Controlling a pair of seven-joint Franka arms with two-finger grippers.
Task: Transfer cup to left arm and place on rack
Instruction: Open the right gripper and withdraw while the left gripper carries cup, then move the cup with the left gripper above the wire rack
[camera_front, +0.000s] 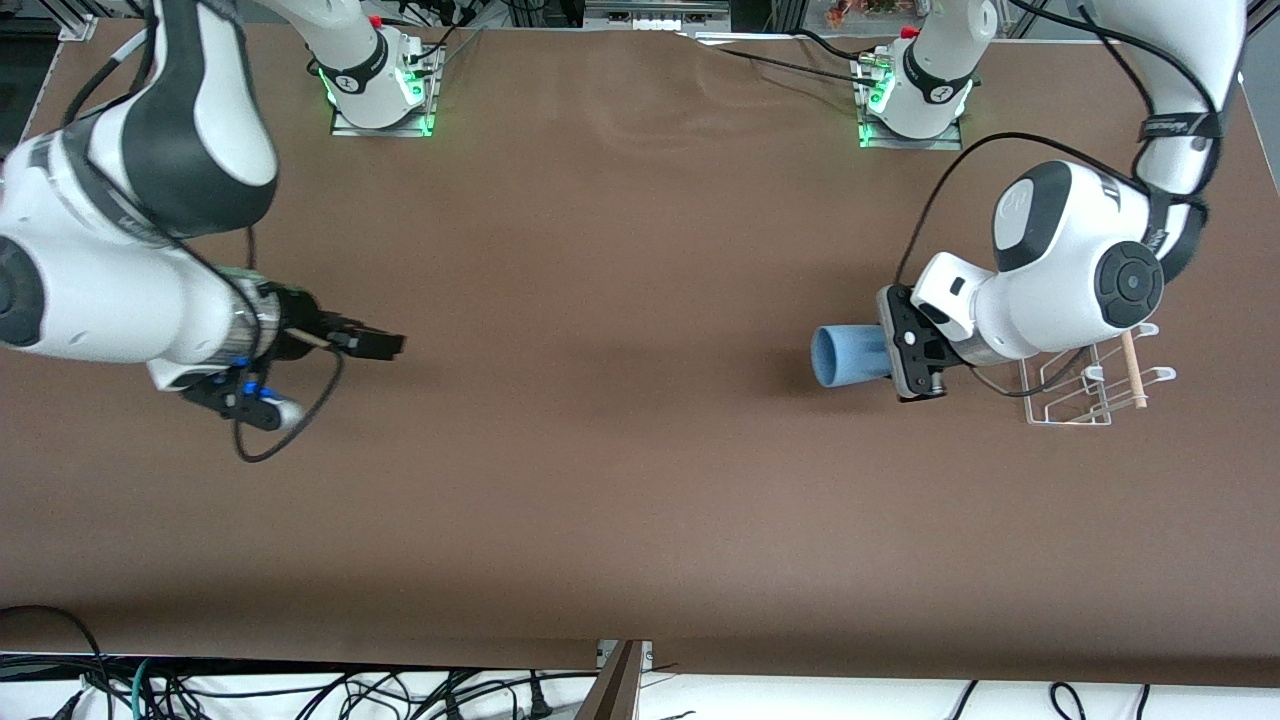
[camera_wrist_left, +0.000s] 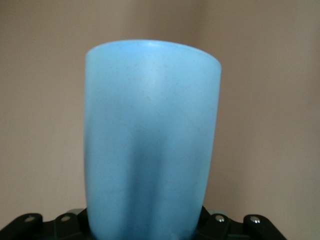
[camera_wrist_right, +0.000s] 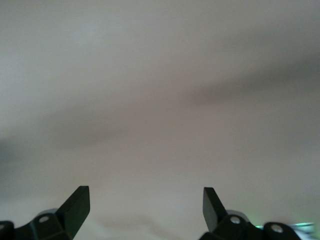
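Cup (camera_front: 848, 356) sits in the left gripper (camera_front: 885, 358) as far as we can see, fingers pinching it near its base so the light-blue tumbler lies on its side up in the air, open mouth pointing toward the right arm's end of the table (camera_front: 620, 480). In the left wrist view the cup (camera_wrist_left: 152, 145) fills most of the frame. We see the white wire rack (camera_front: 1085, 395) just beside that gripper, at the left arm's end of the table, with its wooden dowel (camera_front: 1133, 372) lying across it, and the cup isn't on it yet. Over at the other end, the right gripper (camera_front: 385, 345) hovers above bare brown tabletop, fingers (camera_wrist_right: 76, 205) spread wide with nothing between them.
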